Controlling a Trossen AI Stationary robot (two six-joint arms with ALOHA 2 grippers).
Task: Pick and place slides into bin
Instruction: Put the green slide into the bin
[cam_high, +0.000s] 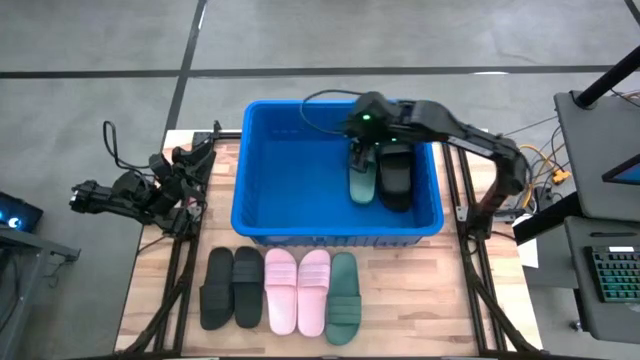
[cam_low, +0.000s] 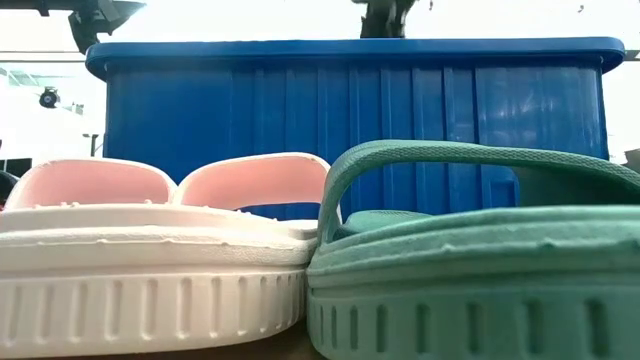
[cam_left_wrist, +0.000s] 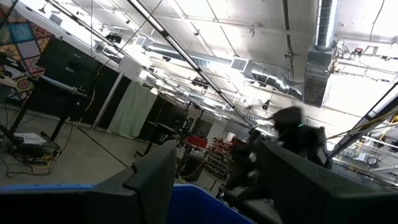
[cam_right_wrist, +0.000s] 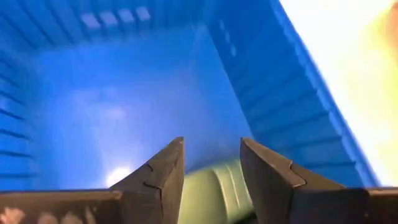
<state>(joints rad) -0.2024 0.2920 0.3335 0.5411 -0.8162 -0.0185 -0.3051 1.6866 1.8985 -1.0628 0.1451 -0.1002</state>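
While the right gripper (cam_high: 362, 150) moved fast above the blue bin (cam_high: 262, 170), its fingers stood parted well above a green slide (cam_high: 362, 183) and gripped nothing. To finish this release cleanly it should stay high, clear of the bin, while swinging out over the rim. That slide lay flat beside a black slide (cam_high: 396, 178) in the bin. On the table waited a black pair (cam_high: 232, 287), a pale pink pair (cam_high: 298, 291) and one green slide (cam_high: 343, 297), ribbed-strapped and rubbery. The left gripper (cam_high: 196, 158), parked beside the bin, was open.
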